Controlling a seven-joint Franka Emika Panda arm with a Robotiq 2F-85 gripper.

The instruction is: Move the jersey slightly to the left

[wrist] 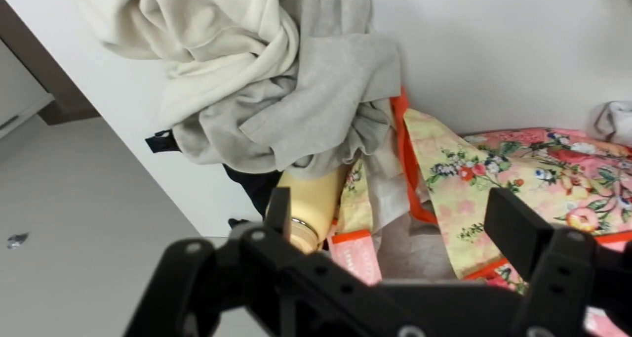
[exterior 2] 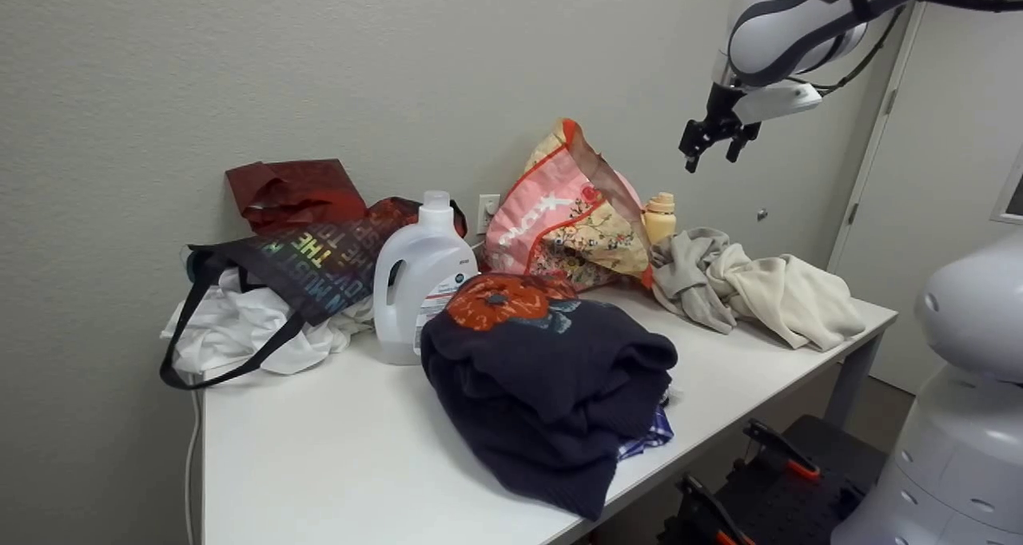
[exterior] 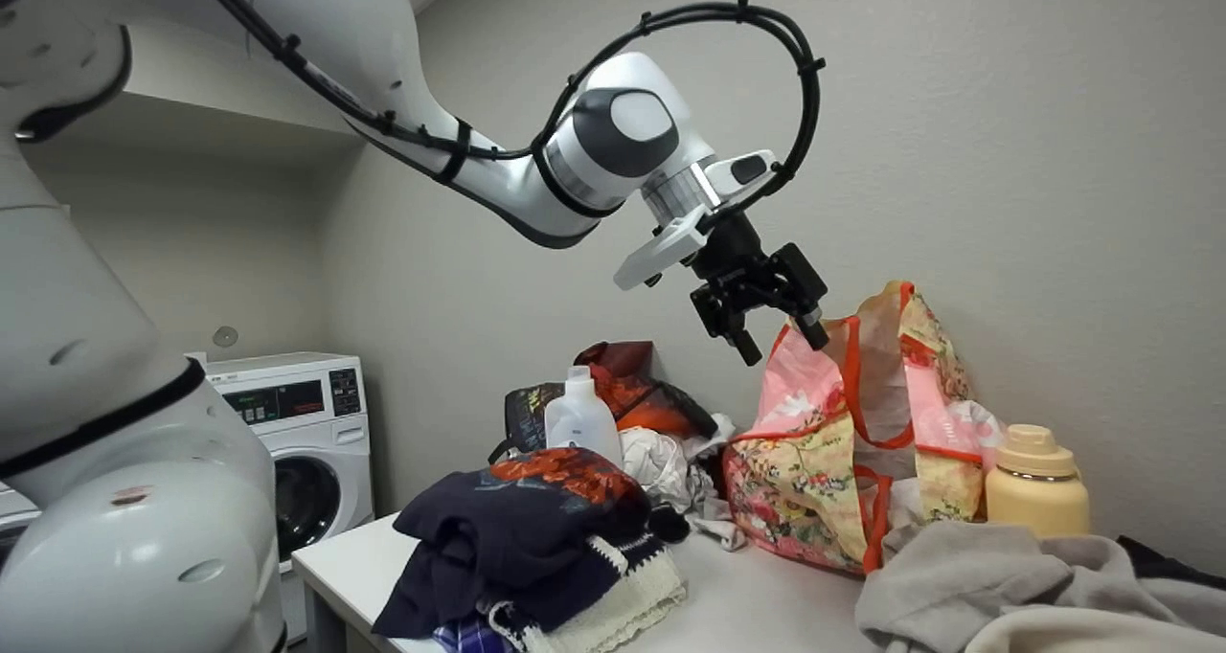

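Judged at the approach step, ahead of any grasp; unable to rule out, from stills alone, a retreat after a finished shift. Logged gripper [exterior: 781, 342] as hanging in mid-air, well above table [exterior 2: 336, 449]. Read jaws as spread wide, holding nothing — in wrist view, note floral bag [wrist: 469, 179] and yellow bottle [wrist: 311, 198] beyond the gap, not in it.

Next move, by estimate: travel over to jersey [wrist: 197, 35], come down onto a raised fold, close on plenty of cloth, drag a little toward 9 o'clock as seen in both exterior views, let go. Taking 9 o'clock as the likely sense of "left". Expecting soft, floppy handling: with a thin pinch, likely to stretch a corner rather than shift the whole. Liable to pull grey cloth [wrist: 331, 90] along too.

Position: in an exterior view, see jersey [exterior 2: 787, 297] crumpled near the 3 o'clock end of table, against grey cloth on its 9 o'clock side; unable to tell extent of overlap. Relative to jaws: well apart, outside the gap. Place at 10 to 11 o'clock from jaws in wrist view — at 4 to 5 o'clock, lower down, in both exterior views.
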